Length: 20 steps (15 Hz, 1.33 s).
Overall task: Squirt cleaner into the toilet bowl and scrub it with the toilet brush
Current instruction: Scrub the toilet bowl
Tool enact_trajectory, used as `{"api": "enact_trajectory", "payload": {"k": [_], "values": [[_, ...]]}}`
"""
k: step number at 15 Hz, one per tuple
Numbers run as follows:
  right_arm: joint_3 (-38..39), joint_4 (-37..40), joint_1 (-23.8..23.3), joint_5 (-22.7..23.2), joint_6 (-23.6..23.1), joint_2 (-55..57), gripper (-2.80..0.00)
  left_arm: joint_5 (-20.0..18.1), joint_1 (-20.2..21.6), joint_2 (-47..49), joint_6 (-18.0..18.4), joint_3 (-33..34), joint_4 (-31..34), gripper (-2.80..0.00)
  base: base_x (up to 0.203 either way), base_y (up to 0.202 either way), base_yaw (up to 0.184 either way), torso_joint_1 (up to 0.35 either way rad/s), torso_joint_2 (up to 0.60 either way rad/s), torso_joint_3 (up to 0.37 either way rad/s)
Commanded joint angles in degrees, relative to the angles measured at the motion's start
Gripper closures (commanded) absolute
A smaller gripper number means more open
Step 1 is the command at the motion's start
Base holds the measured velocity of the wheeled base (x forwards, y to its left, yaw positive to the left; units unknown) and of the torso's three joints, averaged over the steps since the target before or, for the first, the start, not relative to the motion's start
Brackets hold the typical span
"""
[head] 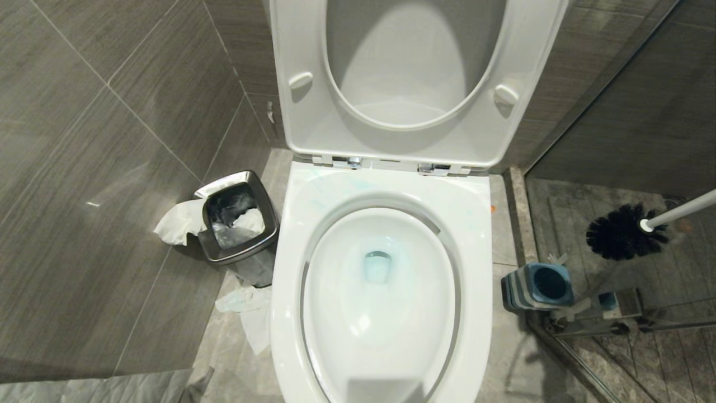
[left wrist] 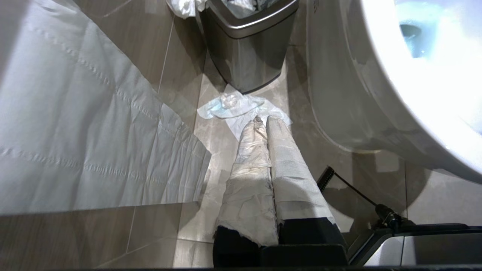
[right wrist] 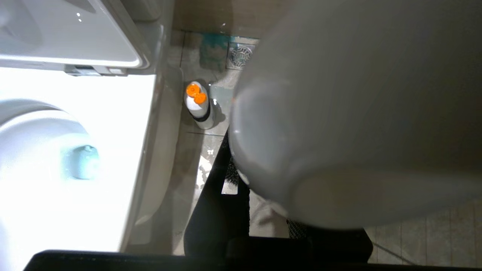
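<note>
Fingers of my right hand [right wrist: 263,210] grip the toilet brush [head: 626,230] handle — its black head hangs right of the toilet bowl [head: 386,291], above the blue-topped holder [head: 538,286]. Teal cleaner [head: 377,267] tints the bowl's water. My left hand [left wrist: 263,124] is closed — empty, low beside the waste bin [left wrist: 248,49].

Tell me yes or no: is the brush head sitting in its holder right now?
No. In the head view the toilet brush hangs in the air above the blue-topped holder, whose opening is empty.
</note>
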Motion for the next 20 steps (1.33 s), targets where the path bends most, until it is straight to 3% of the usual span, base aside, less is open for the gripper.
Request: {"api": "enact_trajectory", "payload": {"k": [1, 7, 11, 16, 20], "values": [[-1.9, 0.8, 0.0, 0.0, 0.8, 0.9, 0.0, 0.0, 0.0, 0.1, 0.0, -0.1, 0.0, 0.0, 0.0, 0.0, 0.0, 0.003, 0.0, 0.207], [-4.0, 2.3, 2.4, 0.2, 1.7, 2.5, 0.0, 0.1, 0.0, 0.1, -0.5, 0.1, 0.0, 0.0, 0.0, 0.0, 0.0, 0.001, 0.0, 0.202], [-11.5, 8.5, 8.5, -0.6, 4.2, 6.0, 0.0, 0.1, 0.0, 0.1, -0.5, 0.1, 0.0, 0.0, 0.0, 0.0, 0.0, 0.0, 0.0, 0.206], [-16.9, 10.7, 20.2, -6.3, 6.3, 11.4, 0.0, 0.1, 0.0, 0.1, -0.5, 0.1, 0.0, 0.0, 0.0, 0.0, 0.0, -0.001, 0.0, 0.087], [-24.2, 10.9, 33.5, -17.0, 8.9, 20.8, 0.0, 0.0, 0.0, 0.1, -0.4, 0.1, 0.0, 0.0, 0.0, 0.0, 0.0, 0.002, 0.0, 0.006]]}}
